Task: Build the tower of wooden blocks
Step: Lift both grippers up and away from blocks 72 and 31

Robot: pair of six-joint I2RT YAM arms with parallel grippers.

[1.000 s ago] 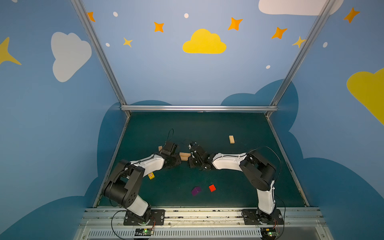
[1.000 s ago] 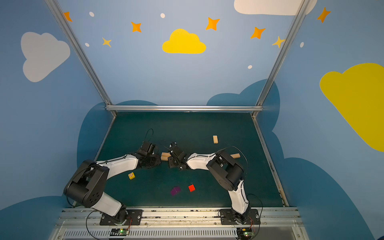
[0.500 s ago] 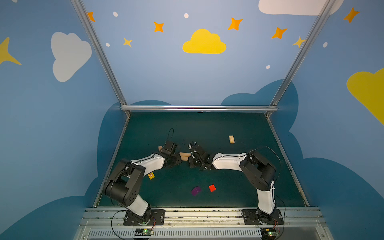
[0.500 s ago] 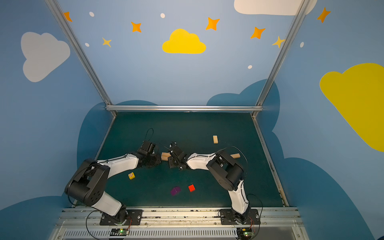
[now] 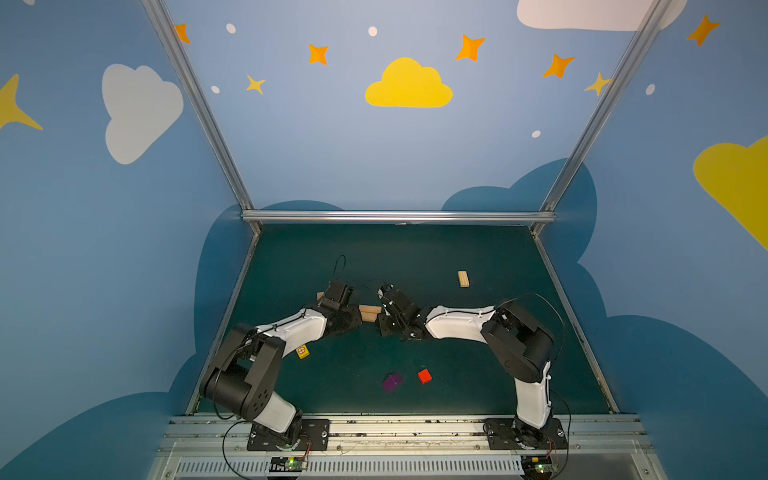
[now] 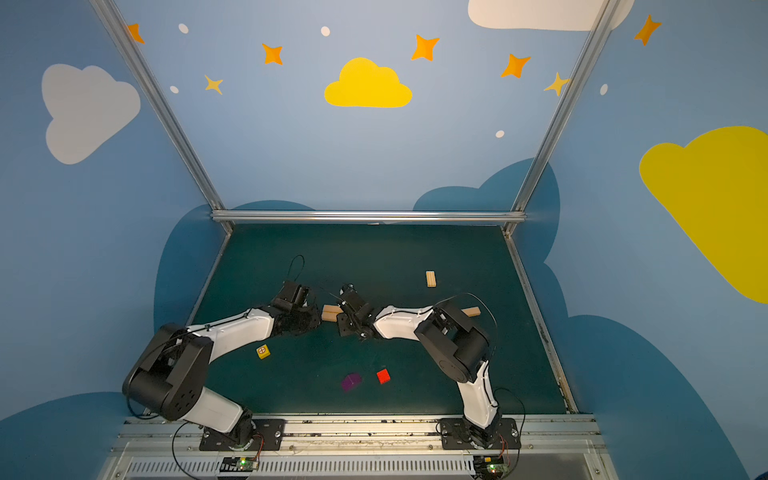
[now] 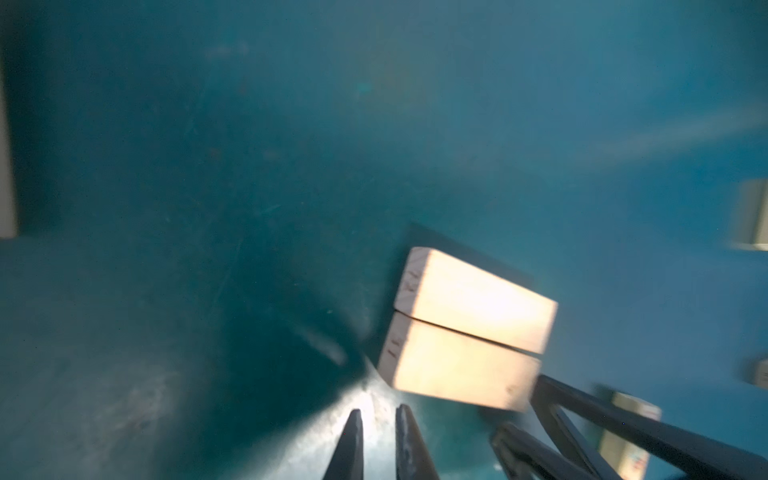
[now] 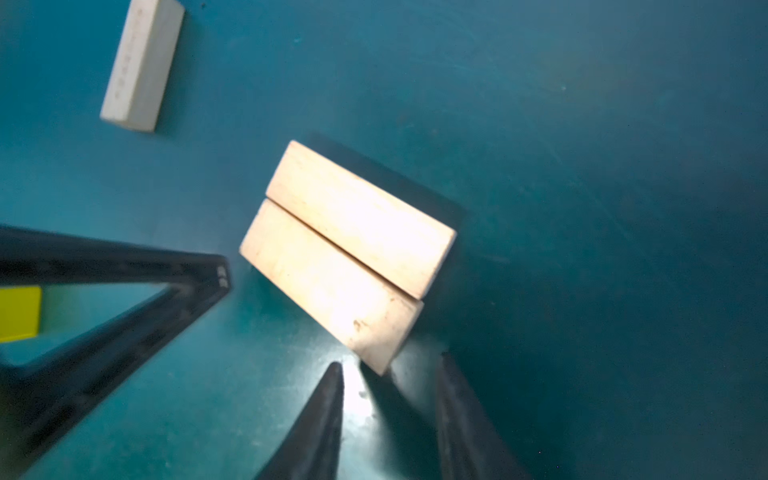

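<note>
Two smooth pale rectangular wooden planks [image 8: 349, 249] lie flush on the matte green tabletop [image 8: 582, 166]; left claw [image 7: 379, 409] closed, right claw [image 8: 391, 361] parted.

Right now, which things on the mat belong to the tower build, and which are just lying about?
Tower build: pair of planks, side by side mid-mat; left plank; back plank; right plank; yellow cube; purple cube; red cube.
Not part of it: only fixtures, namely green mat, metal frame, wall stickers.
</note>
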